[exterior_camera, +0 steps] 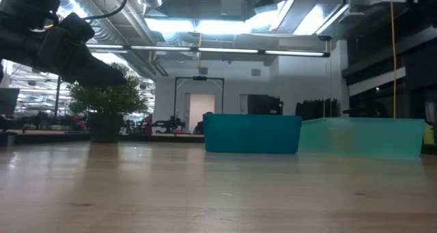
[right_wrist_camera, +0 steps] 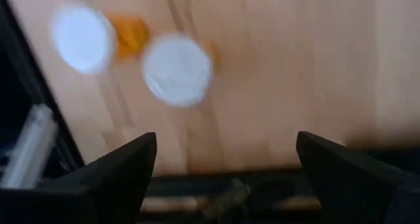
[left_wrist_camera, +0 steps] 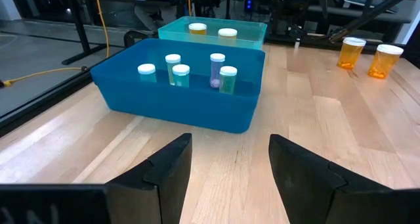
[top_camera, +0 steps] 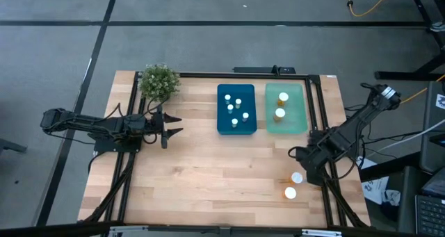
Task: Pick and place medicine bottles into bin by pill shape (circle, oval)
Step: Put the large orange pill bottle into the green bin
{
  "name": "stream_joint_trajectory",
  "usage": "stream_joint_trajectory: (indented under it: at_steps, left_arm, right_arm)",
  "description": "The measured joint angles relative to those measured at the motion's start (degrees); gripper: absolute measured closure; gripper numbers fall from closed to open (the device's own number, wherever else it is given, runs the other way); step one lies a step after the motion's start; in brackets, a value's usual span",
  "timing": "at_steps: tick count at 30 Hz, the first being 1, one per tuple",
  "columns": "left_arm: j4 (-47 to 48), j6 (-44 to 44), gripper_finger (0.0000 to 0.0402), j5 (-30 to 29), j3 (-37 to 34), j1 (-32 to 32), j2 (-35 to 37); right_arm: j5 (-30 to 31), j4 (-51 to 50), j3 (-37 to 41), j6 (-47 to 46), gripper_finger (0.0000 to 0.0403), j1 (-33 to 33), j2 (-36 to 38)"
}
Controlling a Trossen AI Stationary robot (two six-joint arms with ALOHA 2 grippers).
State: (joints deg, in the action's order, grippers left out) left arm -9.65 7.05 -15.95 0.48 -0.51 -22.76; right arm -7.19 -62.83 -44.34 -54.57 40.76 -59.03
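Five small bottles already stand in the blue bin, two amber ones in the teal bin; the last two amber bottles wait lower right, by the table's edge rail. The right gripper hangs just above them, jaws apart, likely lining up a grab. The left gripper idles at centre left, jaws apart, a potted plant beside it
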Motion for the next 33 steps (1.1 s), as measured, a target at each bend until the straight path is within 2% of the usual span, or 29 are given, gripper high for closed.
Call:
stream_joint_trajectory:
  at_steps: [3,7,10,16,24,33]
  left_arm:
    - [0.0,0.0,0.0207,0.0,0.0,0.0,0.0]
    - [0.0,0.0,0.0207,0.0,0.0,0.0,0.0]
    - [0.0,0.0,0.0207,0.0,0.0,0.0,0.0]
    - [0.0,0.0,0.0207,0.0,0.0,0.0,0.0]
    - [0.0,0.0,0.0207,0.0,0.0,0.0,0.0]
    - [0.0,0.0,0.0207,0.0,0.0,0.0,0.0]
  right_arm:
    - [-1.7,-2.0,0.0,-0.3,0.0036,1.7,-2.2]
    - [-1.6,1.4,0.0,0.5,0.0036,4.8,-6.1]
    - [-1.6,1.8,0.0,-2.3,0.0036,6.2,-9.5]
    - [2.0,7.1,0.1,-3.7,0.0036,6.5,-14.8]
    - [6.6,10.7,0.1,-3.6,0.0036,4.6,-15.9]
    - [7.8,12.3,0.1,-0.1,0.0036,4.3,-16.0]
